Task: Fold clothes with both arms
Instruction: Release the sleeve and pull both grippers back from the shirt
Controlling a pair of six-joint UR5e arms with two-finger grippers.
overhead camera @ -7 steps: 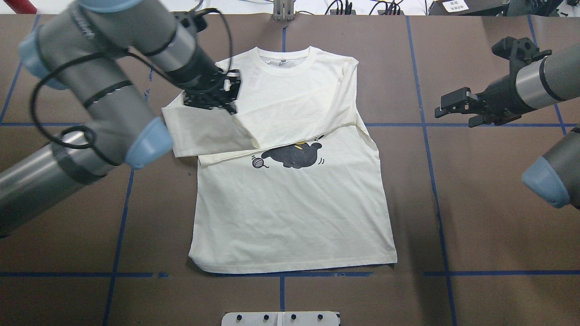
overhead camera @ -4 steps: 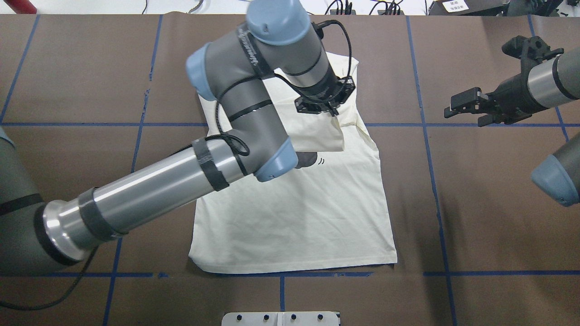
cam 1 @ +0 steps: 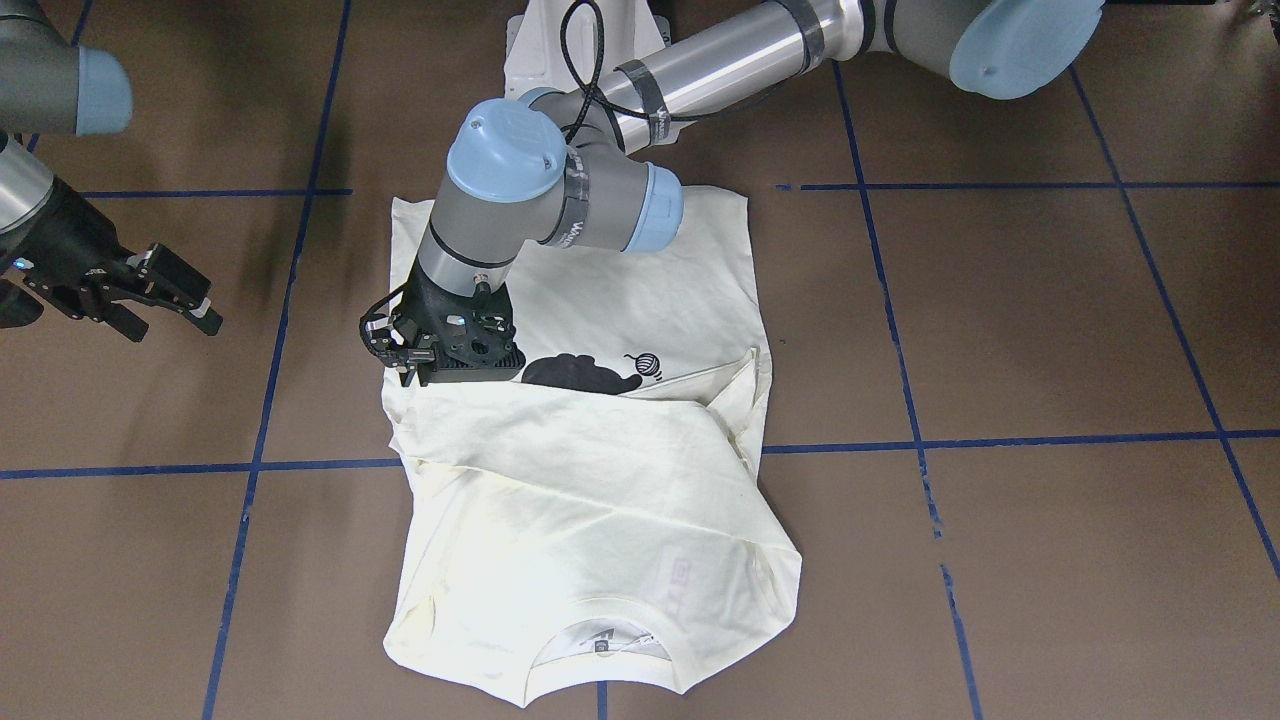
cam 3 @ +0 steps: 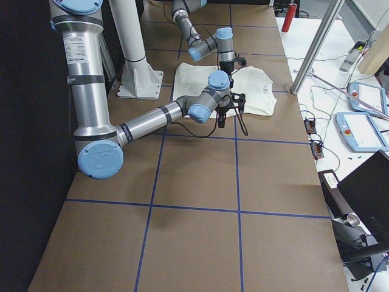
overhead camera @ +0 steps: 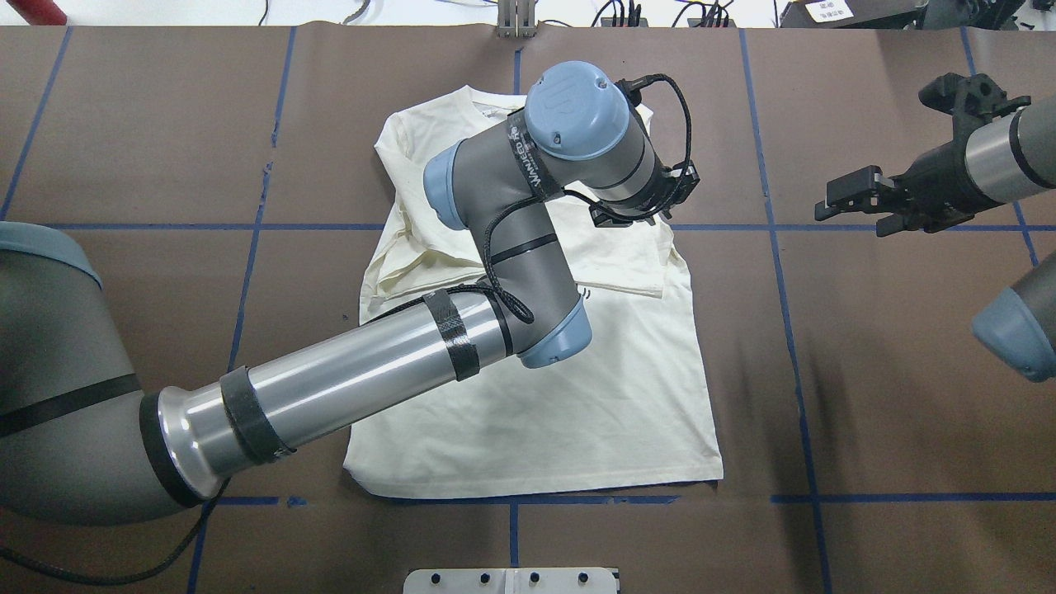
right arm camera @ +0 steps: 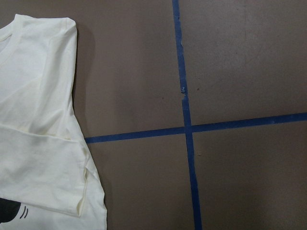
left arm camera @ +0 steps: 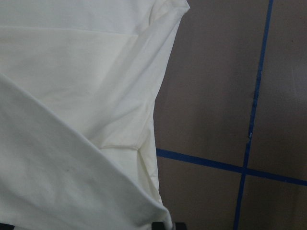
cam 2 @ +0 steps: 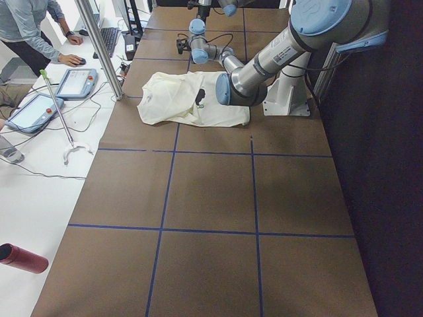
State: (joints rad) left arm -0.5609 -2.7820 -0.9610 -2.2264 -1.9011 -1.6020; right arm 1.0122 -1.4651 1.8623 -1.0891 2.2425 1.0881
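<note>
The cream long-sleeved shirt (overhead camera: 536,396) lies flat on the brown table, collar at the far side. Its left sleeve is folded across the chest to the right edge. The shirt also shows in the front view (cam 1: 580,500). There the black cat print (cam 1: 575,373) and yarn ball (cam 1: 645,365) peek out beside the folded sleeve. My left gripper (overhead camera: 639,216) is low at the shirt's right edge, opening at the sleeve end (left arm camera: 120,201); it also shows in the front view (cam 1: 415,378). My right gripper (overhead camera: 858,205) hangs open and empty off the shirt's right side.
Blue tape lines (overhead camera: 775,247) grid the table. A white plate (overhead camera: 511,580) sits at the near edge; the white pedestal (cam 1: 580,40) stands behind the shirt. An operator (cam 2: 33,33) and tablets (cam 2: 73,82) are at a side table.
My left arm swung from the shirt's left shoulder across to its right edge, carrying the sleeve over the chest and lowering it. The right gripper stayed almost still.
</note>
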